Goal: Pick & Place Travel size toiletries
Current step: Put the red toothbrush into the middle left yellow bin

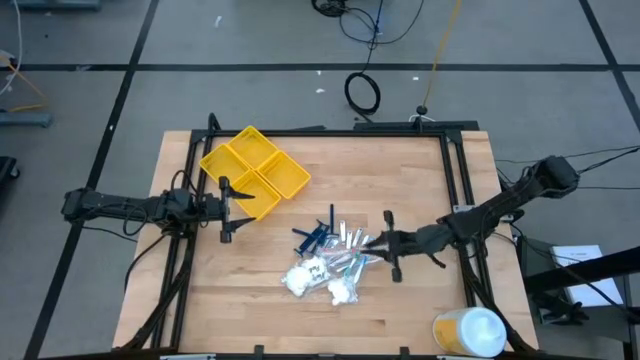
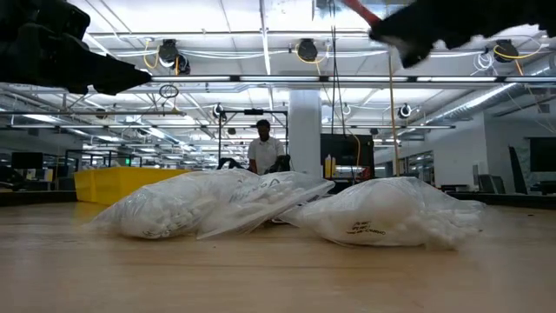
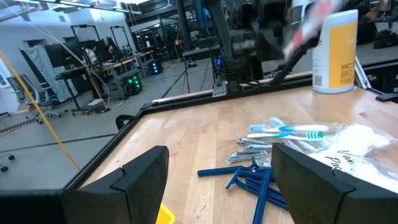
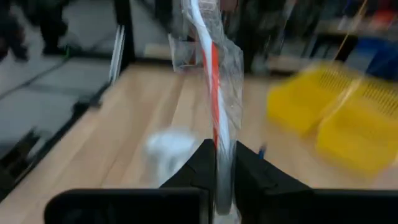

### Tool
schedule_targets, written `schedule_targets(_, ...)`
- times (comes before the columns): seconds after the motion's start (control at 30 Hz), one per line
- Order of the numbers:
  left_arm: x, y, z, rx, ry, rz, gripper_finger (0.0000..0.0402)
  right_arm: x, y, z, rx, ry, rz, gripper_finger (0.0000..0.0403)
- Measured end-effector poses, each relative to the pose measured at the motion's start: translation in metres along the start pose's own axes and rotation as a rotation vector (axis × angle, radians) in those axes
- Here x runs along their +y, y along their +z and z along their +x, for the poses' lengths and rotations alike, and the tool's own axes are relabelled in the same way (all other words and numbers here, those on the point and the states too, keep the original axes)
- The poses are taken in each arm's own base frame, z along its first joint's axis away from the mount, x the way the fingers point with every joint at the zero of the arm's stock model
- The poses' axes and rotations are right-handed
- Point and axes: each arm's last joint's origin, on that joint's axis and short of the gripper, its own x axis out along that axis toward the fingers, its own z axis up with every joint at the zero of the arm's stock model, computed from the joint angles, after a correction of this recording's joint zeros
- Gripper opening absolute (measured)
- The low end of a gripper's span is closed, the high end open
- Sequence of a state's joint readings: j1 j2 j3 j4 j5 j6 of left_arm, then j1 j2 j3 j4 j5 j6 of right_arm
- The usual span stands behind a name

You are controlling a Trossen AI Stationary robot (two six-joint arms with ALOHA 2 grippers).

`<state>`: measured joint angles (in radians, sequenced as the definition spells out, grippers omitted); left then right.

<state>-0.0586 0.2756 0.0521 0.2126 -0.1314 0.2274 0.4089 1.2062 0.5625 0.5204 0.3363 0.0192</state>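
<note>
Ceiling lamps lit everything brightly and evenly; my right wrist view smeared with blur, the yellow tray at 3 o'clock soft.

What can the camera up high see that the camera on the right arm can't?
Only the high view shows the whole pile: blue sticks, white fluffy bags, the left claw open by the tray, and the round container. Only the right wrist view shows up close the clear packet with a red-and-white stick pinched in the right claw. Both show the yellow tray and the wooden table.
</note>
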Motion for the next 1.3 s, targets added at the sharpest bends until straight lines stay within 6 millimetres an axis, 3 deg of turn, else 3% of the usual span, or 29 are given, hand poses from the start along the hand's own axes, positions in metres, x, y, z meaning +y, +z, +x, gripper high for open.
schedule_targets(0.27,0.002,0.009,0.000,-0.099,0.015,-0.167,0.0273,-0.041,0.012,0.023,-0.232,0.026,-0.015,0.0019)
schedule_targets(0.57,0.002,0.009,0.000,-0.097,0.009,-0.281,0.0273,-0.092,-0.004,0.044,-0.308,0.021,0.027,0.0019)
schedule_targets(0.83,0.003,0.013,0.009,-0.138,0.056,-0.326,0.0273,-0.114,-0.016,0.055,-0.329,-0.002,0.046,0.0019)
schedule_targets(1.1,0.000,0.016,0.040,-0.192,0.079,-0.228,0.0273,-0.120,-0.011,0.064,-0.342,0.008,0.033,0.0019)
schedule_targets(1.3,-0.002,0.038,0.093,-0.125,0.073,-0.144,0.0273,-0.121,-0.013,0.074,-0.330,0.009,0.039,0.0019)
